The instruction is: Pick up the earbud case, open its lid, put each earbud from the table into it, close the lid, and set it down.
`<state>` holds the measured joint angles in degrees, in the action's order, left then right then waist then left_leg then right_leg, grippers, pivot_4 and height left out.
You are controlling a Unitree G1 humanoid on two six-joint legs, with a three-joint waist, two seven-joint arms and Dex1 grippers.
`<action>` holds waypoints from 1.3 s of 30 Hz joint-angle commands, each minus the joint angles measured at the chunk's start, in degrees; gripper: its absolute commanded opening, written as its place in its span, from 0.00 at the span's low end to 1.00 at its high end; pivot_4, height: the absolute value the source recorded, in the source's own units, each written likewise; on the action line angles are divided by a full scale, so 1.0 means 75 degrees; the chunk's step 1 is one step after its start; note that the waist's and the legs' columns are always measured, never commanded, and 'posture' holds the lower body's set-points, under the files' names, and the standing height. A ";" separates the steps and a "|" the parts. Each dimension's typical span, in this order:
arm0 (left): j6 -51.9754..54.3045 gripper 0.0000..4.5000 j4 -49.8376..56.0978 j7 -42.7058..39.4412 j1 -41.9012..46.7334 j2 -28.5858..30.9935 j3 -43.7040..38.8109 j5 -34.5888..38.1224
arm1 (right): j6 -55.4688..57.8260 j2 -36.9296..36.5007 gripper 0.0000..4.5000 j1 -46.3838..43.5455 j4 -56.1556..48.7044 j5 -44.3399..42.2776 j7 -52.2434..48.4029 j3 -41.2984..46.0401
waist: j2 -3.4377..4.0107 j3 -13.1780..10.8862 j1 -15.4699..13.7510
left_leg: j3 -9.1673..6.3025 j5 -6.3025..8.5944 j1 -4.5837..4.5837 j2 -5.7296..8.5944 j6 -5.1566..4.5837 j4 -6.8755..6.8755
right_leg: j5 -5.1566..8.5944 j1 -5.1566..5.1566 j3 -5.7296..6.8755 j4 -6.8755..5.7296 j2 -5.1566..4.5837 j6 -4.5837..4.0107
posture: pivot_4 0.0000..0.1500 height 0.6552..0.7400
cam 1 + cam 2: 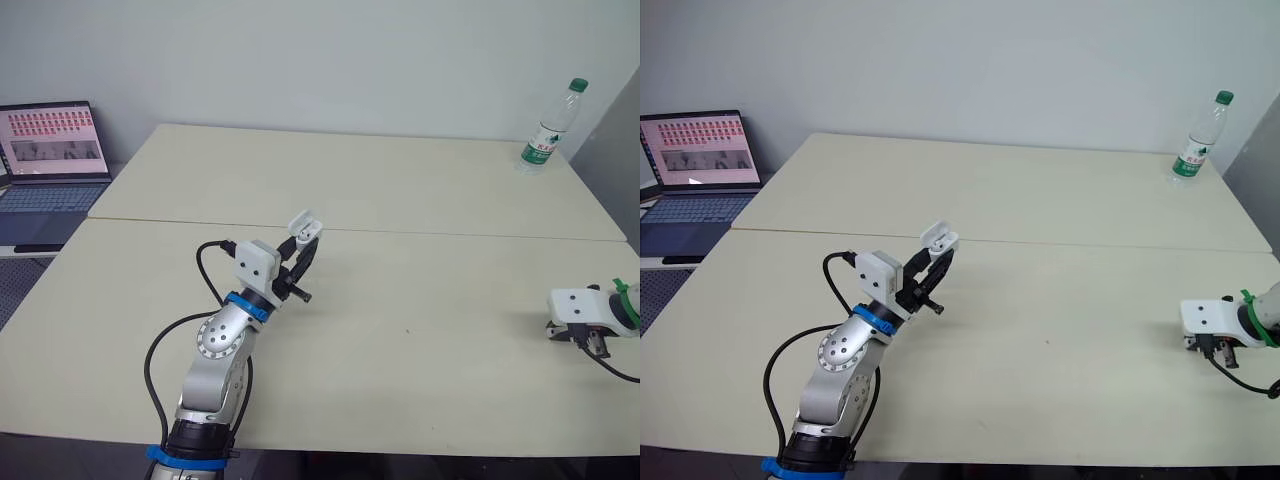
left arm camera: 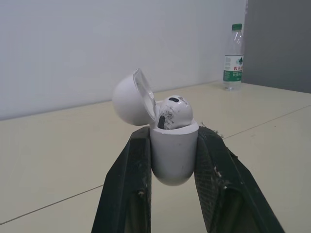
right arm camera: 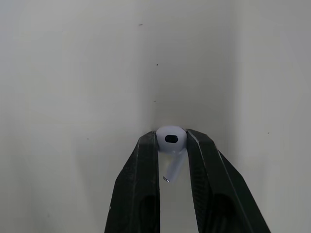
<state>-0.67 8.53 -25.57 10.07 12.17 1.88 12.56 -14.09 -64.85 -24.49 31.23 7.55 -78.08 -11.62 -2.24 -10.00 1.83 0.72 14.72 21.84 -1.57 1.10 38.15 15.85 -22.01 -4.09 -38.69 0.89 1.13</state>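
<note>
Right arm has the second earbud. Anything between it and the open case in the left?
Nothing visible. Only bare table lies between the earbud in the right gripper and the case in the left gripper. The lid is open, with the first earbud already seated. The bottle stands at the far right corner, off the path.

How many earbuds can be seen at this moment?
2. One earbud sits in the open earbud case clamped by the left gripper; the other earbud is pinched by the right gripper.
</note>
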 commanded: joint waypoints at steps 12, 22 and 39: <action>0.0558 0.19 0.0674 -0.0560 0.0274 -0.0084 0.0163 0.0902 | 0.6025 0.6231 0.10 -0.1470 -0.5951 -0.4470 0.4869 0.1610 | 0.0056 -0.0027 -0.0103 | -0.0106 0.0004 0.0098 -0.0002 0.0017 -0.0019 | 0.0015 -0.0060 0.0075 -0.0019 0.0018 -0.0032 | 1.00 1.00; 0.1149 0.19 0.0832 -0.1063 0.0593 0.0069 0.0227 0.1360 | 0.5099 0.7028 0.10 -0.0941 -0.5925 -0.3933 0.5501 0.1011 | 0.0055 -0.0026 -0.0193 | -0.0080 0.0003 0.0200 0.0019 0.0013 0.0005 | 0.0006 -0.0178 0.0068 -0.0039 -0.0012 -0.0025 | 1.00 1.00; 0.1184 0.19 0.0907 -0.1197 0.0634 0.0029 0.0285 0.1379 | 0.5009 0.6853 0.10 -0.0575 -0.5943 -0.3914 0.5398 0.0847 | 0.0055 -0.0026 -0.0028 | -0.0065 0.0002 0.0174 0.0005 0.0012 -0.0005 | 0.0006 -0.0167 0.0048 -0.0041 0.0013 -0.0029 | 1.00 1.00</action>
<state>8.79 12.08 -34.45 14.11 12.56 4.29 21.98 24.23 -13.06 -29.31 -11.18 -21.50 -37.30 -5.40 -1.83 -10.19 1.62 0.23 14.74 23.15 -1.53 1.19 38.11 15.89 -23.26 -3.73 -39.00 0.99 0.91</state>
